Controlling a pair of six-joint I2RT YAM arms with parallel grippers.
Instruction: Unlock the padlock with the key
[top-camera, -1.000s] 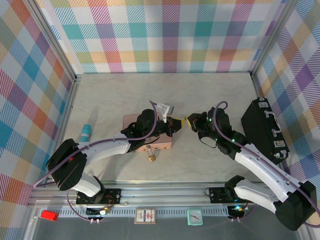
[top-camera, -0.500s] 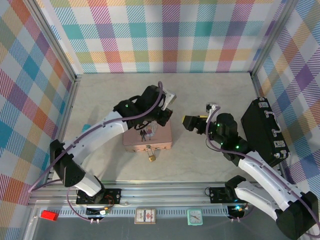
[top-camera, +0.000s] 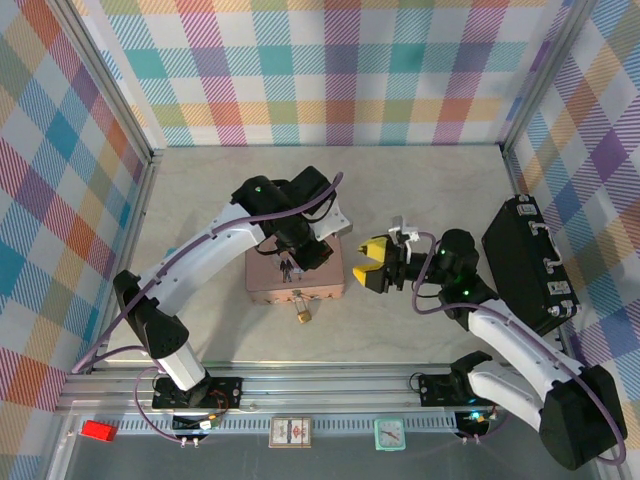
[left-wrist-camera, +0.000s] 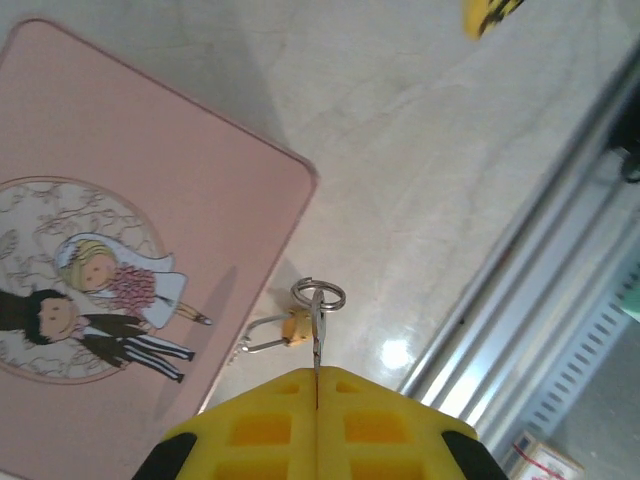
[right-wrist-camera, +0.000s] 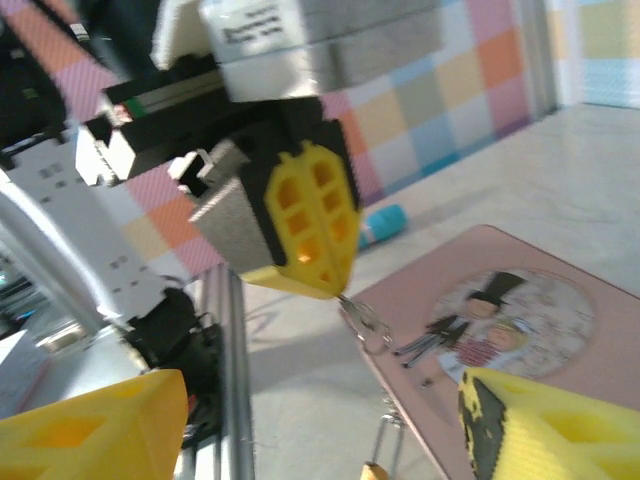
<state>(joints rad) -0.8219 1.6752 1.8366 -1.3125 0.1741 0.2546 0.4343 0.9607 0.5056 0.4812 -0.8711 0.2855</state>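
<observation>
Padlock (top-camera: 302, 316) lies on the surface (top-camera: 420, 190) just off the near edge of the pink box (top-camera: 270, 285). Its brass body points toward the rail (top-camera: 330, 385) and its shackle runs back to the box edge. The shackle is hooked through the clasp.

Left tool (left-wrist-camera: 316, 375) is pressed together, pinching the key (left-wrist-camera: 316, 335). A thin shaft and a small ring poke out past the fingertips. It hangs high over the right part of the box, not touching it.

Right tool (top-camera: 368, 265) is spread wide and empty, just right of the box.

Doing the step well:
- The keyhole isn't visible in any view, so locate it before descending.
- The ring seems to be the leading end. Confirm which end is the bit, and regrip if it's wrong.
- The padlock is held by the clasp but may swing under a push. Pin the brass body with the right tool first.
- Come in along the body's axis, slow, then twist.

Room:
- Near: tight, with the rail close behind the padlock.
- Mid: the box blocks the far side of the padlock.
- Right: there is a clear lane of surface between the box and the black case (top-camera: 525, 260), and the right tool sits in it.
- Far: open surface up to the walls (top-camera: 330, 70).
</observation>
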